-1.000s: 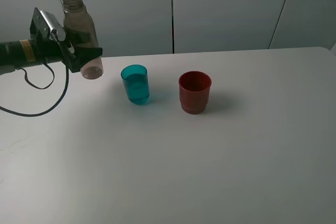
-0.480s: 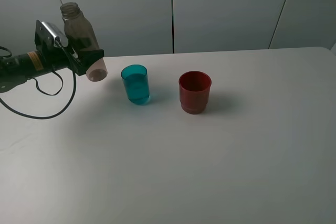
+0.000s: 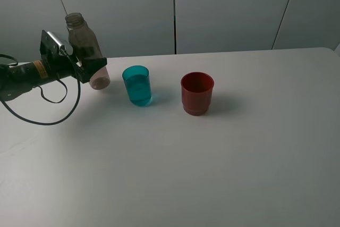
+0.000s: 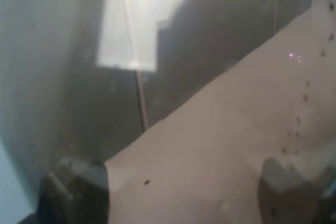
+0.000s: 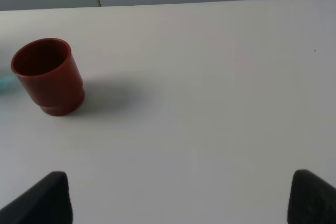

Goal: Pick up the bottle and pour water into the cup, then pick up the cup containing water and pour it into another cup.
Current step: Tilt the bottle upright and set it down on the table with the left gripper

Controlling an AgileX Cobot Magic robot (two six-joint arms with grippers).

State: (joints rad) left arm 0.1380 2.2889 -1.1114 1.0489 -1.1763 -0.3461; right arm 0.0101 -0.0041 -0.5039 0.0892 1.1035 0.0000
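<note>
bottle (image 3: 85, 41) is grasped low on its body by the left gripper (image 3: 91, 66), whose jaws are clenched on it. it is placed at about 9 o'clock of the teal cup (image 3: 137, 85), near it but apart. it is held nearly upright, neck leaning toward 11 o'clock and open mouth up, so that nothing is spilled. whether its base touches the table (image 3: 212, 174) cannot be told. water seems to be held in the teal cup already, so the bottle is judged due for setting down. the red cup (image 3: 197, 93) is stood at 3 o'clock of the teal cup, close enough for the second pour. the right gripper (image 5: 181, 200) is released, jaws about half open, over bare table, with the red cup some way ahead of it. the table is plain, white and matt. pale grey wall panels (image 3: 228, 9) are seen behind it at 12 o'clock.
</note>
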